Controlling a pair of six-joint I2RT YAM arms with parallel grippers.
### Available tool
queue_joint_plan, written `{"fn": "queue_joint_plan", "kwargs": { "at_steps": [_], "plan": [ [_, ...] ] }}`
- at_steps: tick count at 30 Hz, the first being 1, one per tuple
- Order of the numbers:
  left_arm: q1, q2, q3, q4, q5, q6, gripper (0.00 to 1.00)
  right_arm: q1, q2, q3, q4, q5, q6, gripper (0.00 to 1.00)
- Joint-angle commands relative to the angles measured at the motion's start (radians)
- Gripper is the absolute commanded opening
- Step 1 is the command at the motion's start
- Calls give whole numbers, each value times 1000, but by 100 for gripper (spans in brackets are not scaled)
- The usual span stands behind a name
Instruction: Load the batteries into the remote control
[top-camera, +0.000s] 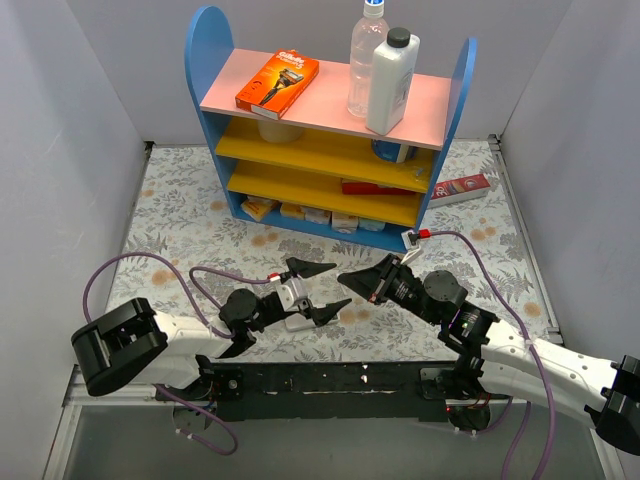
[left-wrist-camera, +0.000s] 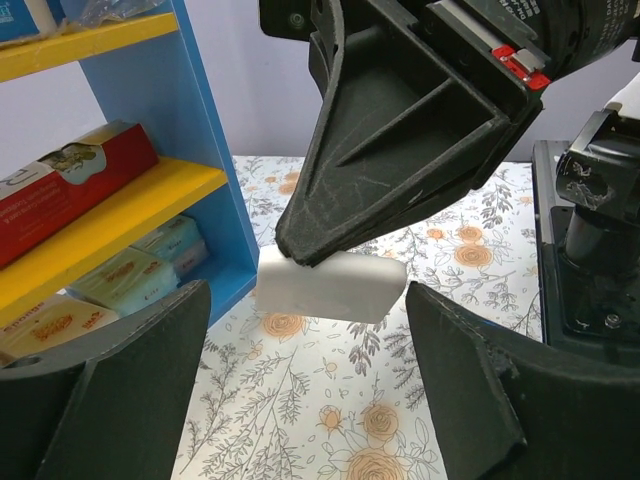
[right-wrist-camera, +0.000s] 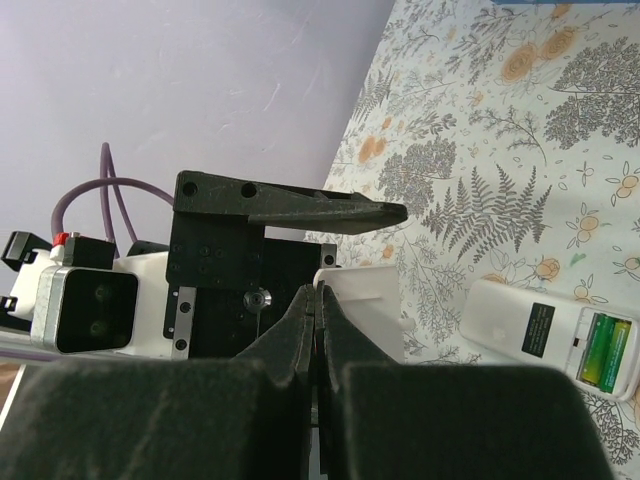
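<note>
Two batteries (right-wrist-camera: 606, 352) sit in remote control (right-wrist-camera: 540, 335), bay uncovered, on table (right-wrist-camera: 480, 150) beside R jaws. R gripper (right-wrist-camera: 318, 296) is clamped on white cover (left-wrist-camera: 340, 290), holding it betw spread jaws of L gripper (left-wrist-camera: 305, 345), prob a handover for refitting.

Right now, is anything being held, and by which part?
The right arm's jaws pinch a small white plastic piece by one upper corner; the left arm's jaws are open, holding nothing.
</note>
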Motion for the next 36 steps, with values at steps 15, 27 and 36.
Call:
{"fn": "queue_joint_plan", "kwargs": {
  "at_steps": [15, 27, 36],
  "plan": [
    [-7, -48, 71, -178, -56, -36, 44, -2, -17, 16, 6, 19, -3, 1],
    [-14, -150, 271, -862, -171, -97, 43, -7, 15, 306, -506, 93, -366, 42],
    [-55, -137, 417, -1200, -182, -150, 43, -13, 152, 524, -832, 105, -541, 54]
  ]
}}
